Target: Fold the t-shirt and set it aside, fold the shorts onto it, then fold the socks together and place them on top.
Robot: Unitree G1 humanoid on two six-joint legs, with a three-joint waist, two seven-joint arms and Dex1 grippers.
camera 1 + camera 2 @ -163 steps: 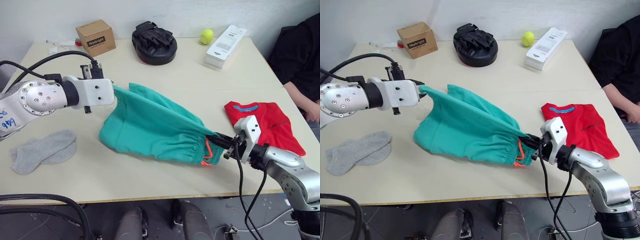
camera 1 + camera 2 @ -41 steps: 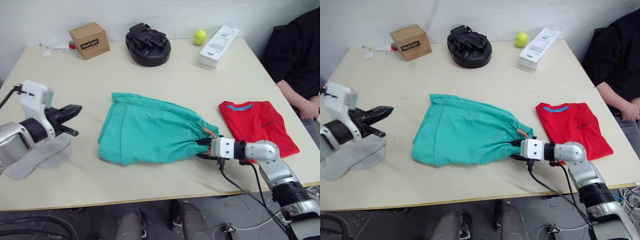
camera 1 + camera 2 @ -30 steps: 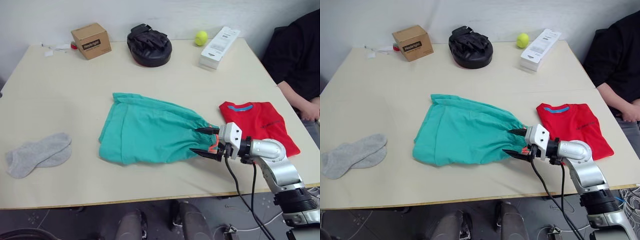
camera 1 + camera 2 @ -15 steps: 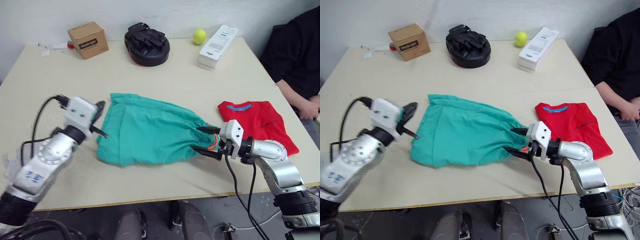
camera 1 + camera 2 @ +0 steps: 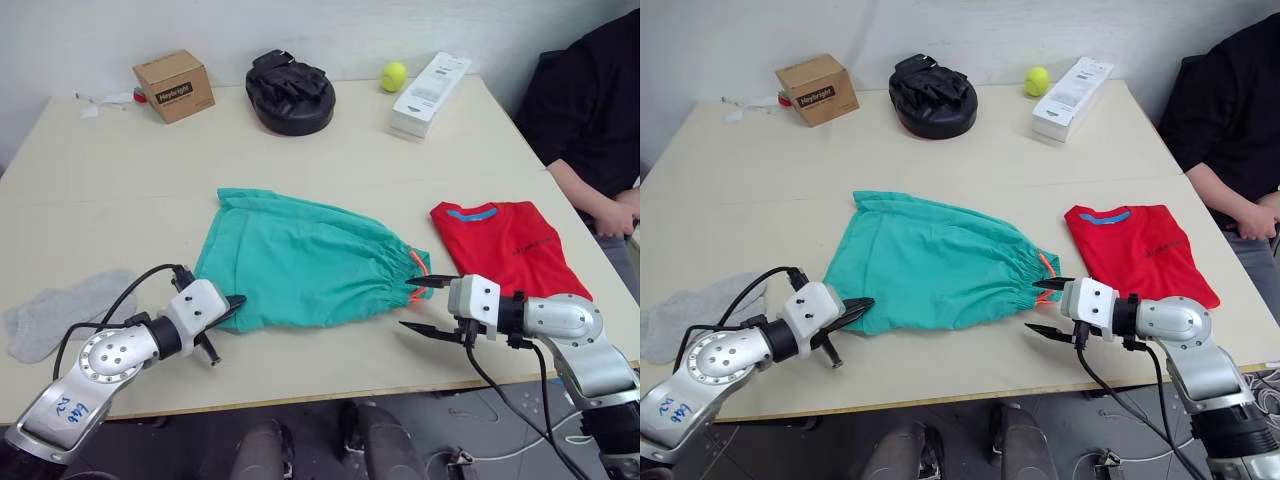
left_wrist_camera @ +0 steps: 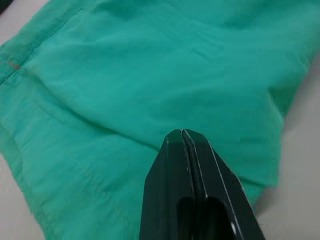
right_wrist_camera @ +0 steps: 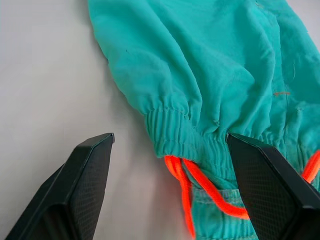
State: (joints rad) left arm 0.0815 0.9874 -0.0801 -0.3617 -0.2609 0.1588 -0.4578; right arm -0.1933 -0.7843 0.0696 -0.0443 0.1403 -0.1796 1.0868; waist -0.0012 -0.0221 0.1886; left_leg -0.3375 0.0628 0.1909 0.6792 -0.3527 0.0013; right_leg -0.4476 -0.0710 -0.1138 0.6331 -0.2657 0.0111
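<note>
We were on the shorts (image 5: 305,260) step: they lay between our grippers. Left gripper (image 5: 858,303) was clenched at the hem corner, probably pinching no cloth; right gripper (image 5: 426,304) gaped just off the waistband. Next called for regrasping both ends

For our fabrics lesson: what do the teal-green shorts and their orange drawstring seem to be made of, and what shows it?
The teal-green shorts look like thin, matte woven cloth, possibly cotton or a light synthetic: soft wrinkles and a gathered elastic waistband. The orange drawstring looks like round braided cord, probably synthetic, given its bright, smooth surface.
</note>
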